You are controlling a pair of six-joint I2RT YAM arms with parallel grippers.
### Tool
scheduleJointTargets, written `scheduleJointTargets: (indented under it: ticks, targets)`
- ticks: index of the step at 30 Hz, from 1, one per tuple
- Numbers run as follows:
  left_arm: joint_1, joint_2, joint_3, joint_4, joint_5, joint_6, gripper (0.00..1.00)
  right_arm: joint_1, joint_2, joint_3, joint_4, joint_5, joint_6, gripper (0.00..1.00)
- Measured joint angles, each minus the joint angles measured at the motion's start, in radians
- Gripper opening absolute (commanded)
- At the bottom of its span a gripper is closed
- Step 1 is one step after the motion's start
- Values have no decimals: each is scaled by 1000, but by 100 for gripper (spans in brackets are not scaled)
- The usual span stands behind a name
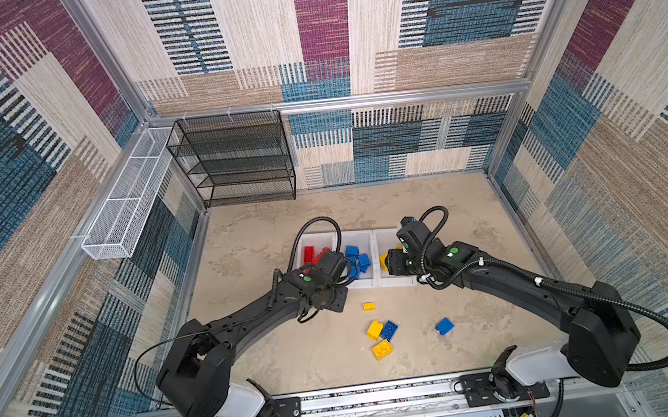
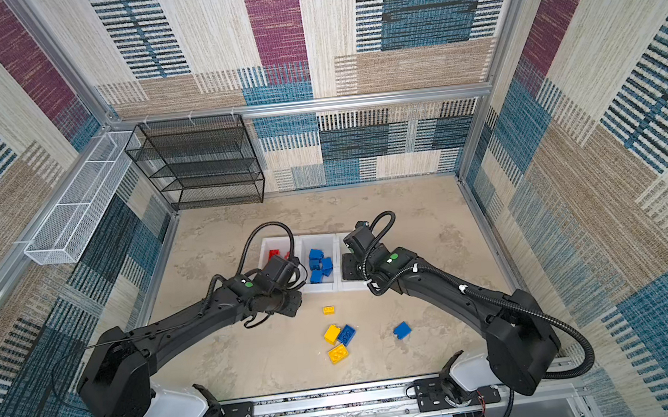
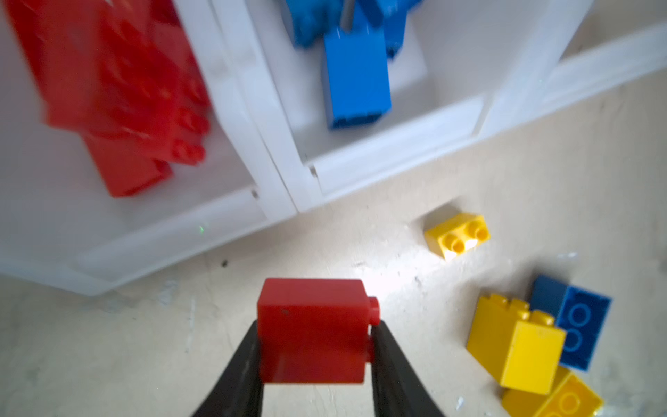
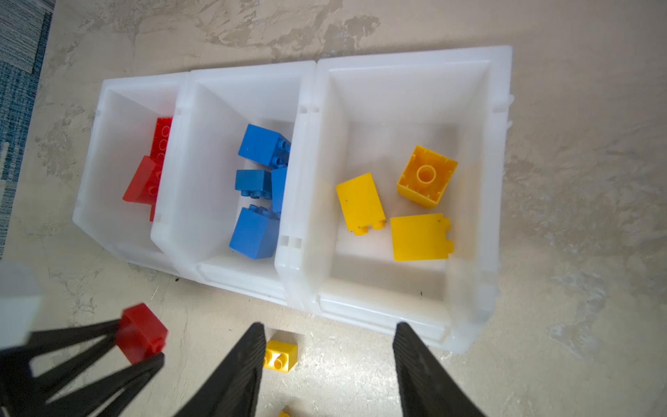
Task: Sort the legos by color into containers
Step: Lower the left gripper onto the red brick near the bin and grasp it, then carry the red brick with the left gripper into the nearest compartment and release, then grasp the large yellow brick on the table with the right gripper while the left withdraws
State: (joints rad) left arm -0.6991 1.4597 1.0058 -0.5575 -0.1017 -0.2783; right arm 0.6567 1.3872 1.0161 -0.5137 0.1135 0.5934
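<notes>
Left jaws narrow, right jaws apart

- Bins (image 4: 415,57): three.
- Yellow bricks (image 4: 420,236): three binned, three loose.
- Blue bricks (image 4: 254,233): four binned, two loose.
- Red bricks (image 4: 144,180): one outside; binned count unclear.

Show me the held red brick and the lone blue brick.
held red brick (image 3: 312,332): left wrist view, its flat side face.
lone blue brick (image 1: 444,326): a top view, its upper face.

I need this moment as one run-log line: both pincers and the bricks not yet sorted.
left pincer: shut on red brick | right pincer: open, empty | table: three yellow bricks, two blue bricks
</notes>
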Motion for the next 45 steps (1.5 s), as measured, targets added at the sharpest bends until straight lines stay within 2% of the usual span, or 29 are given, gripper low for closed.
scheduleJointTargets:
  ticks: [4, 9, 13, 20, 25, 34, 39, 45]
  targets:
    - [103, 37, 108, 2, -4, 75, 34, 0, 0, -2, -1, 0, 0, 60]
    - [206, 207, 265, -16, -2, 138, 34, 0, -4, -4, -1, 0, 0, 59]
    - [245, 298, 339, -35, 2, 161, 38, 0, -21, -15, -2, 0, 4, 59]
    - [272, 359, 404, -45, 5, 176, 55, 0, -39, -30, -9, 2, 7, 62]
    - [273, 338, 396, -45, 6, 176, 59, 0, -45, -32, -9, 2, 12, 63]
    - [273, 225, 339, -39, 27, 176, 59, 0, -53, -52, -11, 2, 23, 62]
    - [272, 121, 247, -23, 38, 168, 59, 11, -55, -113, -22, -2, 31, 62]
    - [272, -20, 101, -10, 63, 134, 59, 85, -57, -171, -36, -27, 42, 62]
